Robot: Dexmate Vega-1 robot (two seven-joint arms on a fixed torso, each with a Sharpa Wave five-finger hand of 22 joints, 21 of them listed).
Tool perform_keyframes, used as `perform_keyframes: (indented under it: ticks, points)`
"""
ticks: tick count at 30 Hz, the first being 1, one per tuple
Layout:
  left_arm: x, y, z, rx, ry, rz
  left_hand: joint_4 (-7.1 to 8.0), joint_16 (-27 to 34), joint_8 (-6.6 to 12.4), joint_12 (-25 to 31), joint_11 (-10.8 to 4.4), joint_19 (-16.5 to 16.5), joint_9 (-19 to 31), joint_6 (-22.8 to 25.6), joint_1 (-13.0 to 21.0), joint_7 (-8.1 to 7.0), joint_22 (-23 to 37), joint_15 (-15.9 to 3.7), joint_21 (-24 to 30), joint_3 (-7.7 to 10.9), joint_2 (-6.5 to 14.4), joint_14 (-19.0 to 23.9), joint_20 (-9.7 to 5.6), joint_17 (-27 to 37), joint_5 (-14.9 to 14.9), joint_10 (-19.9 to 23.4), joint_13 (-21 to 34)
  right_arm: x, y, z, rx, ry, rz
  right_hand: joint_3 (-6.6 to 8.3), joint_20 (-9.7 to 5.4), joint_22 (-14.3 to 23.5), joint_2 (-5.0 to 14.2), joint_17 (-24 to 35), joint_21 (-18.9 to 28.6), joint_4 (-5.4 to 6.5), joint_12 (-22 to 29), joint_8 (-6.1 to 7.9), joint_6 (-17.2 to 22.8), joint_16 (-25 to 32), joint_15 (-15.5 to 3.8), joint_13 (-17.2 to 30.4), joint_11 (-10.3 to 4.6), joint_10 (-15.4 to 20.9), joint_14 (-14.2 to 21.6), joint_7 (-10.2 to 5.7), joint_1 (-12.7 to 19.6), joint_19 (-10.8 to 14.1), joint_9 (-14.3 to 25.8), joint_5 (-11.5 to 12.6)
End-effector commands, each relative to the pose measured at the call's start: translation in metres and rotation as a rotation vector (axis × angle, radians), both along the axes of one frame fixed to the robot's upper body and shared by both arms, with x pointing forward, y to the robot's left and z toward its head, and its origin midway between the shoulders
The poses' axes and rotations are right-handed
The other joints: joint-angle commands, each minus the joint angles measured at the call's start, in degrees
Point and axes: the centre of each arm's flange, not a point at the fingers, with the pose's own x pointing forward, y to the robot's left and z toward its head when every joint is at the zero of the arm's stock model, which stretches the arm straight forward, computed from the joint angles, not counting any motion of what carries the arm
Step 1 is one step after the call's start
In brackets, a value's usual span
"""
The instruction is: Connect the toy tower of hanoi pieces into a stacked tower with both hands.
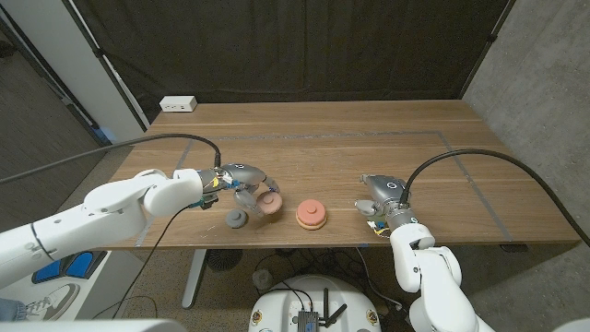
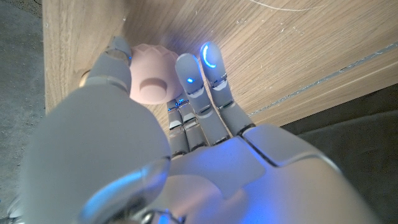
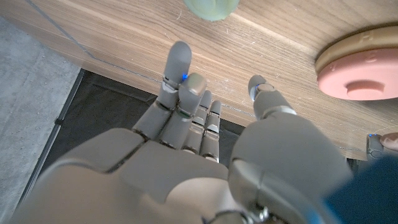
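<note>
1. Left hand (image 1: 241,178): extended over the near-left part of the wooden desk (image 1: 369,157), holding the pink disc (image 1: 269,204).
2. Left hand fingers (image 2: 188,78): in the left wrist view the thumb and the other fingers sit on either side of the pink disc (image 2: 152,83), which has a raised round peg at its centre. The disc is held between them.
3. Pink disc: held above the desk near the front edge, between the left hand's fingers.
4. Grey piece (image 1: 238,219): a small round part with a knob, on the desk just in front of the left hand, near the pink disc but apart from it.
5. Orange-pink stack (image 1: 311,215): two discs, a wider tan one beneath a salmon one with a centre peg, standing between the two hands near the front edge. Also seen in the right wrist view (image 3: 360,68).
6. Right hand (image 1: 382,195): positioned to the right of the stack, apart from it. Fingers (image 3: 179,74) partly curled, close together, holding nothing.
7. Pale green piece (image 3: 211,9): seen on the desk beyond the right hand's fingers.
8. White power strip (image 1: 178,104): at the desk's far-left corner.
</note>
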Motion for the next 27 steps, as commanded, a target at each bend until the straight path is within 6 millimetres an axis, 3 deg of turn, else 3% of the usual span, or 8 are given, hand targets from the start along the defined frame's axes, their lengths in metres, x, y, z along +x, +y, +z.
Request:
perform_keyframes:
  ticks: [1,27]
  points:
    - [-0.010,-0.002,0.013,0.003,0.002,-0.011,0.16,0.4,0.27,0.5,-3.54,0.6,0.3,0.5,0.2,0.03,0.3,-2.56,-0.1,0.33,0.4,0.7,-7.61,0.0,0.2,4.1,1.4,-0.002,-0.003,0.000,0.006,-0.003,-0.003,0.33,-5.31,0.2,-0.06,0.2,0.2,0.09,0.0,-0.03,0.6,0.4,-2.93,0.3,0.15,0.3,0.7,-0.19,0.1,0.1,0.1,0.3]
    - [-0.006,-0.029,0.025,0.043,-0.021,-0.118,0.29,0.3,-0.06,0.2,-4.07,0.5,0.4,0.8,-0.1,-0.39,1.2,-2.55,0.0,0.29,0.4,1.3,-7.57,0.1,0.4,4.6,2.0,0.000,-0.005,-0.001,0.021,0.000,-0.007,0.53,-5.31,0.3,-0.01,0.0,0.3,-0.03,-0.1,-0.18,0.6,0.1,-2.97,0.4,0.08,0.4,0.4,-0.19,-0.1,0.2,0.1,0.5]
